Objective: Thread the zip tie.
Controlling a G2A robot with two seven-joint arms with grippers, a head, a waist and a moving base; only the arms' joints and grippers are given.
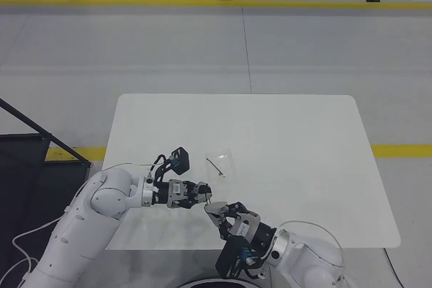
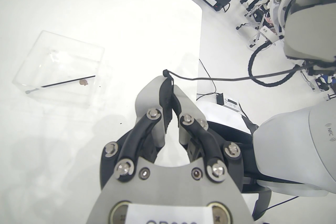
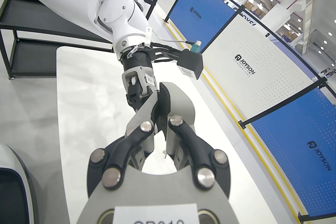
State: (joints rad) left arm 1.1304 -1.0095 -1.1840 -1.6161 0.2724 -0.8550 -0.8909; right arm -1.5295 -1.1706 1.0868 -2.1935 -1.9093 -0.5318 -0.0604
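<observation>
With left claw (image 2: 168,81) pinched on the zip tie (image 2: 165,73), about 8 o'clock above the counter (image 1: 309,129), and right claw (image 3: 161,90) closed beside it, danger of the tail missing the head slot through misalignment.

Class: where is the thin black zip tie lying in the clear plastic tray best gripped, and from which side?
Take the thin black zip tie mid-strap, probably from straight above, fingers across it. It lies flat and diagonal on the floor of the clear plastic tray, whose walls block a sideways approach; both ends sit near those walls.
</observation>
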